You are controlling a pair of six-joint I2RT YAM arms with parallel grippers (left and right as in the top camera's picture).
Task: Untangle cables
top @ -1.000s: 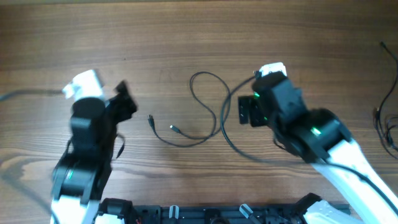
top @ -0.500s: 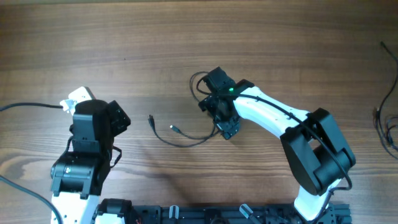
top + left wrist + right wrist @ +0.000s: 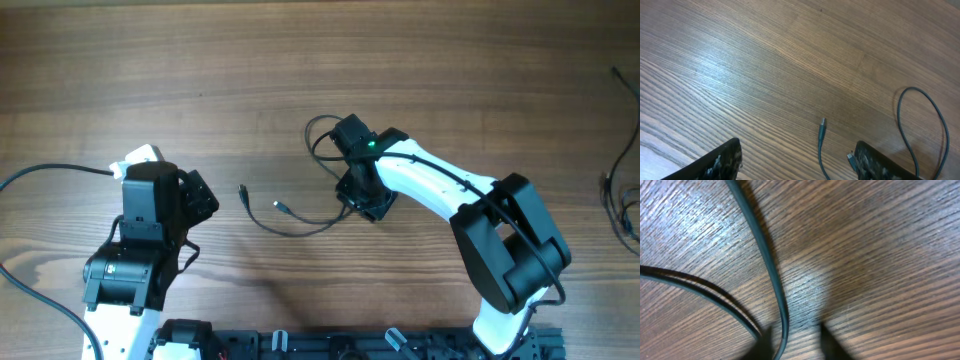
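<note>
**At the middle of the worktop, the right tool sits low over the cables**

At the centre of the wooden worktop (image 3: 200,60) we see the cables (image 3: 310,150). They are thin dark cords lying flat in one open loop, with a long curve sweeping toward 7 o'clock. Two small plug ends (image 3: 282,208) lie loose at the 9 o'clock side of the loop, apart from each other.

The right tool (image 3: 362,195) is down on the 4 o'clock side of the loop. In its own camera, its blurred fingers (image 3: 830,340) stand close together with one cord (image 3: 765,255) running between them. We cannot tell whether they pinch it.

The left tool (image 3: 200,195) sits at 9 o'clock from the plugs, well apart from the cords. Its fingers (image 3: 720,157) are spread wide and hold nothing, with one plug (image 3: 822,131) lying ahead of them.
</note>
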